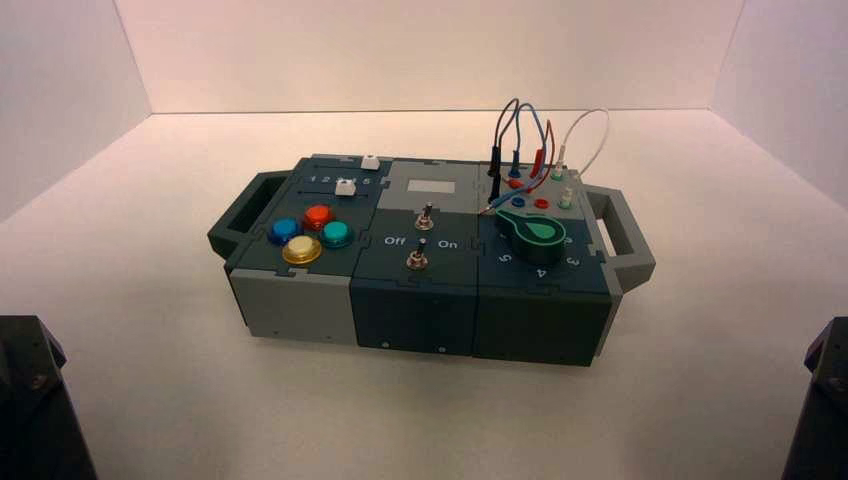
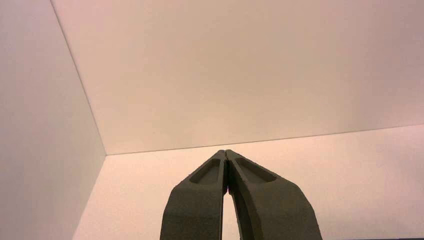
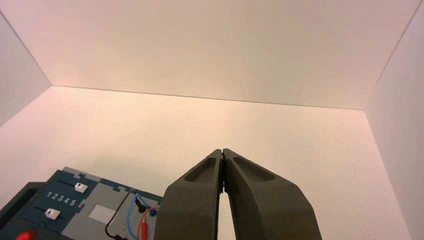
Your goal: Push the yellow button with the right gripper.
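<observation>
Pale, bare tabletop enclosed by plain white walls carries the dark teal and grey control box near its middle. On the box's top, at the left near corner, sits the small round amber-yellow domed button, nearest of a cluster with a blue button, a red button and a teal button; its near-edge place leaves it open to approach from above. The black tapered right gripper, fingers pressed together into a wedge suited to pushing, hangs off the box's right end, well apart from the button. The matching black left gripper, fingers likewise together, is parked facing the wall.
</observation>
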Controlling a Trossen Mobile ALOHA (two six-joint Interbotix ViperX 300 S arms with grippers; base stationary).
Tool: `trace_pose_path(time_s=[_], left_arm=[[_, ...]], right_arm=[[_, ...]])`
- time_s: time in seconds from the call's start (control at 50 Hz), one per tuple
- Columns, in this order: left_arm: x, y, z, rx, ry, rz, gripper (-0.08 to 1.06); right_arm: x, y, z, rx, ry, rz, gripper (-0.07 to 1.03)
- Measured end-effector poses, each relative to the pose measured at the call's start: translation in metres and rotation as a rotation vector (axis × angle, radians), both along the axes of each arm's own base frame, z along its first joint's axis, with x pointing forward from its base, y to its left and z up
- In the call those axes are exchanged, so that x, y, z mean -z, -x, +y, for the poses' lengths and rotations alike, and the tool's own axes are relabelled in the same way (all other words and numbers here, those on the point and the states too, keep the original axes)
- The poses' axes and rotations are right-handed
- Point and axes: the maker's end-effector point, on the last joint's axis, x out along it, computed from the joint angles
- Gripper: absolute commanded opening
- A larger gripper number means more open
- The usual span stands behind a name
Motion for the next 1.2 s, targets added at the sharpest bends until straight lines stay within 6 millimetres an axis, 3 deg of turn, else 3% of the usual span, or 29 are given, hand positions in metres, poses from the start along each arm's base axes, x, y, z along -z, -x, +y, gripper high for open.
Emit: trace_pose_path(time_s=[0.32, 0.54, 0.68, 0.72, 0.84, 0.86, 1.2], left_arm=[[0.01, -0.004, 0.0, 0.0, -0.005, 0.041, -0.03], [0.032, -0.009, -0.002, 0.003, -0.017, 0.165, -0.03], [0.058, -0.014, -0.012, 0.039, -0.036, 0.314, -0.03], [0.072, -0.014, -0.02, 0.069, -0.052, 0.391, -0.03], [0.09, -0.014, -0.032, 0.11, -0.075, 0.487, -0.03], [0.096, -0.014, -0.037, 0.127, -0.084, 0.518, -0.03], [0.119, -0.004, -0.046, 0.164, -0.124, 0.675, -0.03]], right_arm=[[0.006, 0.0, 0.008, -0.034, 0.005, 0.029, -0.02], [0.023, 0.0, 0.022, -0.086, 0.02, 0.133, -0.02], [0.041, 0.004, 0.056, -0.215, 0.053, 0.252, -0.02], [0.056, 0.009, 0.075, -0.29, 0.083, 0.322, -0.02], [0.066, 0.017, 0.102, -0.391, 0.12, 0.388, -0.02], [0.072, 0.022, 0.116, -0.438, 0.141, 0.425, -0.02], [0.097, 0.048, 0.18, -0.626, 0.211, 0.599, -0.02]])
